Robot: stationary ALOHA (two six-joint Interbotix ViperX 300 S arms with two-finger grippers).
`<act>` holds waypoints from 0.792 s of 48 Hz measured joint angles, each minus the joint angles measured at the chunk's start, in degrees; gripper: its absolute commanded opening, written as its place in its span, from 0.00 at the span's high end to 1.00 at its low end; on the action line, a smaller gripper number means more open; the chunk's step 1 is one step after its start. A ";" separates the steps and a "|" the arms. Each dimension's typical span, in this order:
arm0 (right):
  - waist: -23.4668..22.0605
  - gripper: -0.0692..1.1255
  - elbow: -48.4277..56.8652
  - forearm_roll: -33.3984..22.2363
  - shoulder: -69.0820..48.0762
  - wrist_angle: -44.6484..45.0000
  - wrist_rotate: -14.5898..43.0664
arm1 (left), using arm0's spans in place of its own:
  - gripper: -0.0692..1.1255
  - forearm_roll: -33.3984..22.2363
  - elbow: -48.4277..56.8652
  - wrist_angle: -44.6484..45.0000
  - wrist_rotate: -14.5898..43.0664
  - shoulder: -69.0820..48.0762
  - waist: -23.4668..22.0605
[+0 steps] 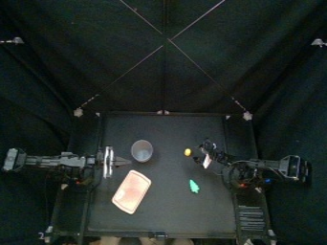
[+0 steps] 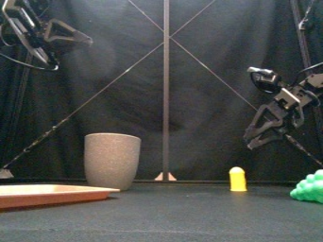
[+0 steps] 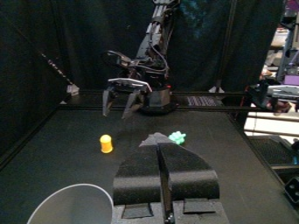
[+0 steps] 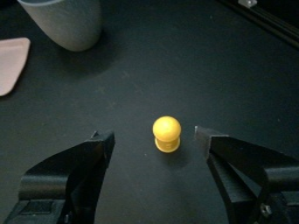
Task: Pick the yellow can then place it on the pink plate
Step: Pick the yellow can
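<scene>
— What is lying nearest the front edge?
— The plate [image 1: 132,191] is lying flat at front left with nothing on it. A green toy [image 1: 194,186] is sitting at front right, apart from everything.
— And the can?
— The can [image 4: 166,133] is standing upright further back, right of centre, on the table [image 1: 166,215] and well apart from the plate. The cup [image 2: 111,159] is standing about level with it, to its left.
— Which arm is working?
— The right gripper [image 3: 121,107] is hanging above the can and a little to its right, jaws spread wide and holding nothing. Its wrist view is showing the can in the gap between them. The front view is showing clear air under the jaws, so nothing is touching.
— The left one?
— The left gripper [image 3: 166,150] is resting at the left side near the cup, jaws pressed together on nothing.
— So which step is this?
— I am judging it as the approach, before the pick. Nothing is being lifted.
— What is the next move asking for?
— Probably coming down until the jaws are straddling the can, then closing on its body. It is looking small and narrow, so an off-centre descent is risking a tip-over. Then comes lifting it and carrying it forward and left to the plate, passing in front of the cup.
</scene>
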 measured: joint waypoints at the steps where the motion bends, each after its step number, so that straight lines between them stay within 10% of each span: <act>1: -0.09 0.07 -0.09 -0.09 0.44 0.09 -0.09 | 0.95 0.00 0.00 -0.09 0.00 0.09 0.00; 38: -4.66 0.12 -10.99 -3.69 21.18 5.01 0.18 | 0.95 -0.09 1.05 -0.26 0.00 0.00 0.26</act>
